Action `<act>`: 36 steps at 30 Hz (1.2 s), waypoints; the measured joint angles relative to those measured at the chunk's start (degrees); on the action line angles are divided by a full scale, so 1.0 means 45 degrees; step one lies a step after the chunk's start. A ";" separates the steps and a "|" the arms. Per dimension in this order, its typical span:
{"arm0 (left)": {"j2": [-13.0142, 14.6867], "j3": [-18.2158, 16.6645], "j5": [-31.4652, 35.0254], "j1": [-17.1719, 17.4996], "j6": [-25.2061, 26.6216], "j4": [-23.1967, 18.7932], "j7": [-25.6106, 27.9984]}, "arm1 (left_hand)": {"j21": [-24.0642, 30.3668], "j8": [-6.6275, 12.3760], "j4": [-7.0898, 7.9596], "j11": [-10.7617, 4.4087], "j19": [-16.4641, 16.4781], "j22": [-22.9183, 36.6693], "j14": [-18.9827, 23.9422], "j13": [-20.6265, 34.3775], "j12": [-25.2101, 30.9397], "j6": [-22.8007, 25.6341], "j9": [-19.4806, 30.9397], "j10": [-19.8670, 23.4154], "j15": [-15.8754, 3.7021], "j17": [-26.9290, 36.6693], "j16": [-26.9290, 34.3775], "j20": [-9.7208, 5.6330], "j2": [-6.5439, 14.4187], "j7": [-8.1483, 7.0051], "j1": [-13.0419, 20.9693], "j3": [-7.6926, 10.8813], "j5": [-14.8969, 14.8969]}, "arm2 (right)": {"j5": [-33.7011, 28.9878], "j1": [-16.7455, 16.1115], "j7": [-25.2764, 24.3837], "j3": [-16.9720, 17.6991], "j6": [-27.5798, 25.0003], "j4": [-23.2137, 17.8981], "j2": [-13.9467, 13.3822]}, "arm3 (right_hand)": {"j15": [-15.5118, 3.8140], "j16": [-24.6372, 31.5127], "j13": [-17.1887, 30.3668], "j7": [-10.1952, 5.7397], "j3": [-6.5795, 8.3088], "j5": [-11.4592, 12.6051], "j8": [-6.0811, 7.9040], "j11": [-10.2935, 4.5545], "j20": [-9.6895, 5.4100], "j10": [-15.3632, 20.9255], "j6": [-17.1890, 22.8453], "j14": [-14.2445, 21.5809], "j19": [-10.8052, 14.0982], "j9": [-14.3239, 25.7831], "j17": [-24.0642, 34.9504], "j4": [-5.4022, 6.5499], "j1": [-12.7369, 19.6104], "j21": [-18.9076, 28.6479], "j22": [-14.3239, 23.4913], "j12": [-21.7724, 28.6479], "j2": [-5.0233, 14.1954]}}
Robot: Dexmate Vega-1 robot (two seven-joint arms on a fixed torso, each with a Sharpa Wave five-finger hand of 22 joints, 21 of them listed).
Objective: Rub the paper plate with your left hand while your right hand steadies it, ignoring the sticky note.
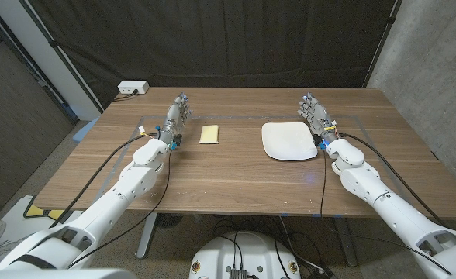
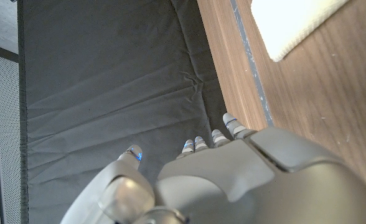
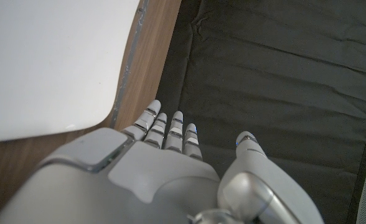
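Here, wooden table (image 1: 236,174), dark curtain (image 1: 236,39) behind, both hands (image 1: 177,116) (image 1: 316,116) seemingly empty, fingers extended.

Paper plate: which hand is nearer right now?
Right. The right hand stands just beside the paper plate, at its far right corner. The left hand is well off to the plate's left, beyond the sticky note.

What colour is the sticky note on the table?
Pale yellow; the sticky note shows best in the head view.
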 measured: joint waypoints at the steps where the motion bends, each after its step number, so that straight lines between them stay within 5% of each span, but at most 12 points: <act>1: -0.0007 0.0005 0.0005 -0.0011 0.0000 0.0012 0.0000 | 0.0000 0.0000 0.0000 0.0000 0.0000 0.0000 0.0000 0.0000 0.0000 0.0000 0.0000 0.0000 0.0000 0.0000 0.0000 0.0000 0.0000 0.0000 0.0000 0.0000 0.0000 | -0.0035 0.0000 -0.0050 -0.0003 -0.0043 -0.0026 -0.0018 | 0.0000 0.0000 0.0000 0.0000 0.0000 0.0000 0.0000 0.0000 0.0000 0.0000 0.0000 0.0000 0.0000 0.0000 0.0000 0.0000 0.0000 0.0000 0.0000 0.0000 0.0000; 23: -0.0154 0.0181 0.0076 -0.0312 0.0068 0.0317 -0.0268 | 0.0000 0.0040 0.0000 0.0003 0.0001 -0.0002 0.0001 -0.0002 0.0000 0.0001 -0.0002 0.0003 0.0000 -0.0002 0.0000 0.0001 0.0099 0.0001 -0.0100 -0.0001 0.0000 | -0.1638 -0.0428 -0.2328 -0.0473 -0.3597 -0.3780 -0.2046 | -0.0019 0.0050 -0.0002 -0.0203 0.0246 0.0050 0.0146 -0.0110 0.0000 0.0391 0.0485 0.0158 0.0001 -0.0002 -0.0034 -0.0175 0.0347 -0.0057 -0.0002 0.0098 0.0246; 24: -0.0184 0.0215 0.0077 -0.0372 0.0068 0.0389 -0.0282 | 0.0000 0.0095 0.0000 0.0003 0.0002 -0.0002 0.0001 -0.0002 0.0000 0.0001 -0.0002 0.0003 0.0000 -0.0002 -0.0001 0.0001 0.0099 0.0001 -0.0100 -0.0002 0.0000 | -0.1932 -0.0438 -0.2831 -0.0520 -0.4901 -0.4121 -0.2205 | -0.0071 0.0084 -0.0002 -0.0234 0.0321 0.0050 0.0146 -0.0114 0.0000 0.0458 0.0554 0.0210 0.0001 -0.0003 -0.0034 -0.0177 0.0440 -0.0085 -0.0002 0.0098 0.0339; 27: -0.0188 0.0221 0.0079 -0.0384 0.0067 0.0400 -0.0315 | 0.0000 0.0100 0.0000 0.0003 0.0001 -0.0002 0.0001 -0.0003 0.0000 0.0001 -0.0002 0.0003 0.0000 -0.0003 0.0000 0.0001 0.0097 0.0001 -0.0098 -0.0001 0.0000 | -0.1981 -0.0459 -0.2927 -0.0580 -0.5173 -0.4602 -0.2427 | -0.0154 0.0098 -0.0002 -0.0248 0.0446 0.0050 0.0146 -0.0166 -0.0048 0.0610 0.0723 0.0294 0.0049 -0.0002 -0.0034 -0.0165 0.0562 -0.0158 -0.0002 0.0168 0.0324; 28: -0.0201 0.0238 0.0081 -0.0412 0.0068 0.0437 -0.0334 | 0.0000 0.0100 0.0000 0.0003 0.0002 -0.0002 0.0001 -0.0003 -0.0001 0.0001 -0.0003 0.0003 0.0000 -0.0003 0.0000 0.0001 0.0097 0.0001 -0.0098 -0.0001 0.0000 | -0.2168 -0.0467 -0.3288 -0.0611 -0.6162 -0.4844 -0.2524 | -0.0156 0.0098 -0.0002 -0.0274 0.0463 0.0050 0.0207 -0.0159 -0.0048 0.0616 0.0775 0.0295 0.0049 -0.0003 -0.0034 -0.0181 0.0603 -0.0158 -0.0003 0.0197 0.0367; 36: -0.0207 0.0273 0.0084 -0.0464 0.0071 0.0476 -0.0443 | -0.0052 0.0100 0.0000 0.0004 0.0002 -0.0003 0.0001 -0.0004 0.0000 -0.0017 -0.0003 0.0004 0.0000 -0.0004 -0.0001 0.0001 0.0001 -0.0120 -0.0002 -0.0001 0.0000 | -0.2572 -0.0489 -0.4050 -0.0861 -0.8416 -0.6375 -0.3109 | -0.0260 0.0131 -0.0003 -0.0307 0.0673 0.0149 0.0281 -0.0236 -0.0116 0.0778 0.1043 0.0455 0.0118 -0.0003 -0.0035 -0.0211 0.0743 -0.0158 -0.0003 0.0197 0.0400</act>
